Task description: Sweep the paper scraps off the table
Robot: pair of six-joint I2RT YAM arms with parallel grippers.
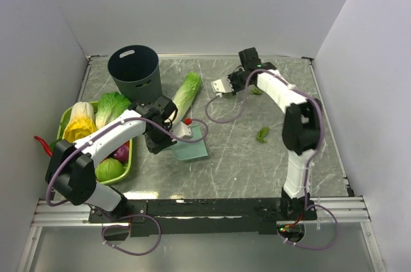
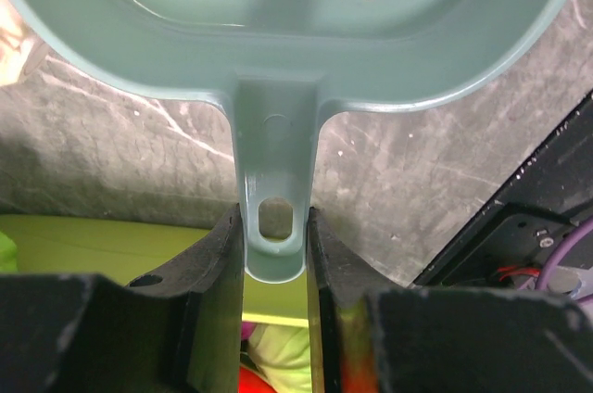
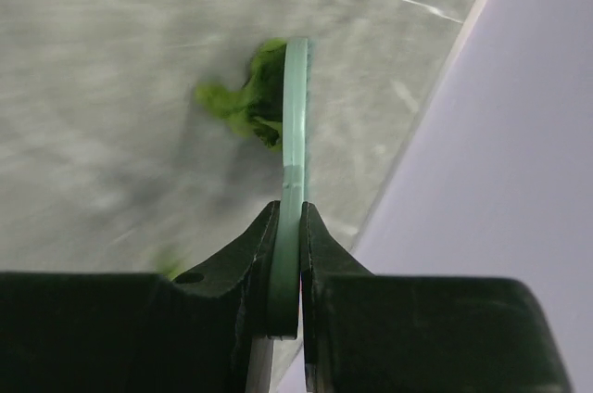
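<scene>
Three paper scraps on table, one dustpan, one brush, both clamped

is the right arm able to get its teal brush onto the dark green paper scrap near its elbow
Probably yes: the dark green paper scrap lies alone on the grey marble table. The right gripper, shut on the teal hand brush, would have to fold back.
</scene>
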